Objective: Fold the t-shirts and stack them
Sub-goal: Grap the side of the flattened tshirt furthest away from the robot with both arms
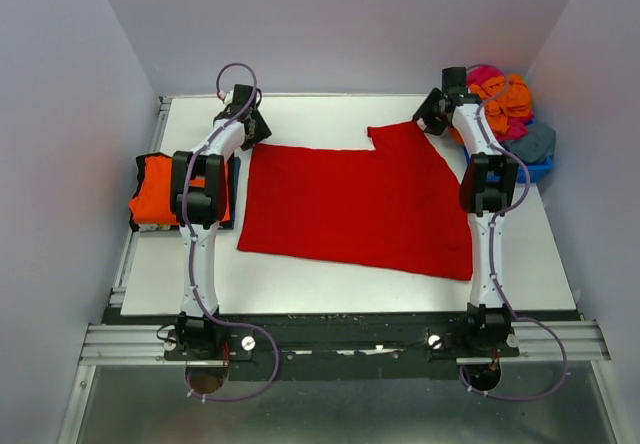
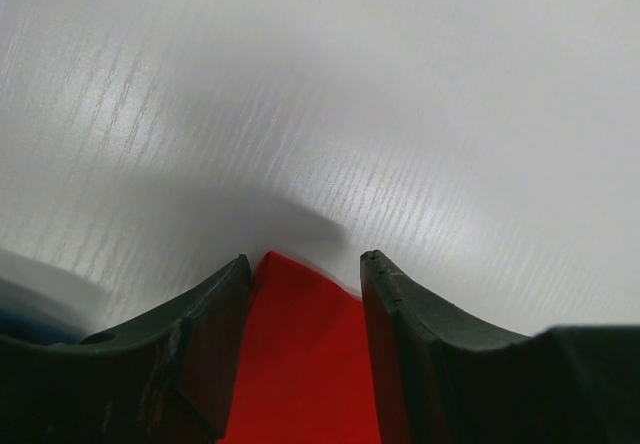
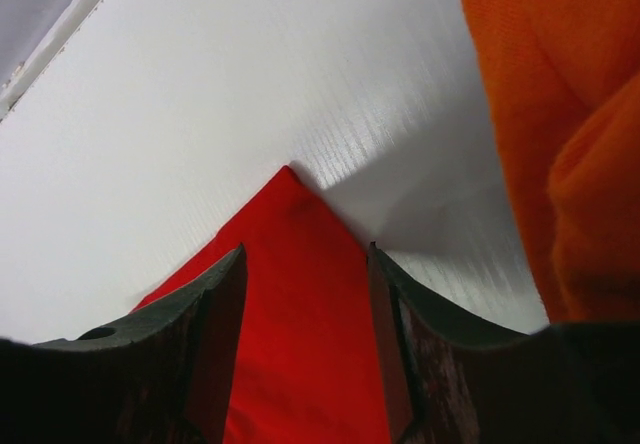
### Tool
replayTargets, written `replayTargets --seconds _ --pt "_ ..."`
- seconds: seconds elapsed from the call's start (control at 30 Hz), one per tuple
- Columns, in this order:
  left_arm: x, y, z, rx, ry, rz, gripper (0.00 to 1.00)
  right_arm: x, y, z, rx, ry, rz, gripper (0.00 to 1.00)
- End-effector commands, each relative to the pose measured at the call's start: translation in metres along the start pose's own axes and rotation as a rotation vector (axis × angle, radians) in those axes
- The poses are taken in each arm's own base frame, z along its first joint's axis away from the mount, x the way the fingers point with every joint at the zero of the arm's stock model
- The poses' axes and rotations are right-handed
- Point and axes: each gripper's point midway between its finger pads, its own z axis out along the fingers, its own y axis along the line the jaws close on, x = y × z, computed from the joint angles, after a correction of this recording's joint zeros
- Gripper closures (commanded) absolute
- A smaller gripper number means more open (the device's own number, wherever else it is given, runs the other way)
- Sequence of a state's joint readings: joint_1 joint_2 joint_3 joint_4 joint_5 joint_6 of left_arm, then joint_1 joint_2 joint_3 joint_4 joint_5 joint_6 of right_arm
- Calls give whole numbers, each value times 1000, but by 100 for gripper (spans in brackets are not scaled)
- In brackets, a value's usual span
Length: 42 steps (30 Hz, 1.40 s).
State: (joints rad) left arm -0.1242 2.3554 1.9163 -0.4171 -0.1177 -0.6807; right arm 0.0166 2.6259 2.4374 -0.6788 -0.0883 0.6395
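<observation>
A red t-shirt [image 1: 350, 204] lies spread flat in the middle of the white table [image 1: 330, 274]. My left gripper [image 1: 255, 129] is low over its far left corner, open, with the red corner [image 2: 300, 364] lying between the fingers [image 2: 425, 334]. My right gripper [image 1: 432, 116] is at the shirt's far right corner, also open, straddling the pointed red corner [image 3: 300, 314]. A folded orange t-shirt [image 1: 155, 189] lies at the table's left edge on something black. More t-shirts, orange [image 1: 505, 94], magenta [image 1: 485, 74] and grey-blue [image 1: 535, 144], are heaped at the far right.
The heap of shirts sits in a blue bin [image 1: 535, 171] at the far right corner, close to my right gripper; orange cloth [image 3: 560, 114] fills the right side of the right wrist view. White walls enclose the table at the back and both sides.
</observation>
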Motion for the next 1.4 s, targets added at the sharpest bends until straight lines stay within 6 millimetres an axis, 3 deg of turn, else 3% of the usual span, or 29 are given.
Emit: replayTargets --seconds 0.0,0.3,0.57,0.87,0.97,1.37 --pt "28 11 9 0 91 10 41 19 -5 9 14 54 8 43" --pt "28 10 9 3 92 10 42 27 -11 6 66 70 -9 44" --pt "26 6 3 27 94 6 42 38 -1 -1 124 56 -100 39" --pt "29 8 4 28 98 24 43 54 4 -2 160 69 -200 53" --pt "30 7 6 31 100 26 46 49 7 -3 150 51 -212 70" --pt "28 14 9 -13 98 28 47 8 22 -24 136 -92 -283 72"
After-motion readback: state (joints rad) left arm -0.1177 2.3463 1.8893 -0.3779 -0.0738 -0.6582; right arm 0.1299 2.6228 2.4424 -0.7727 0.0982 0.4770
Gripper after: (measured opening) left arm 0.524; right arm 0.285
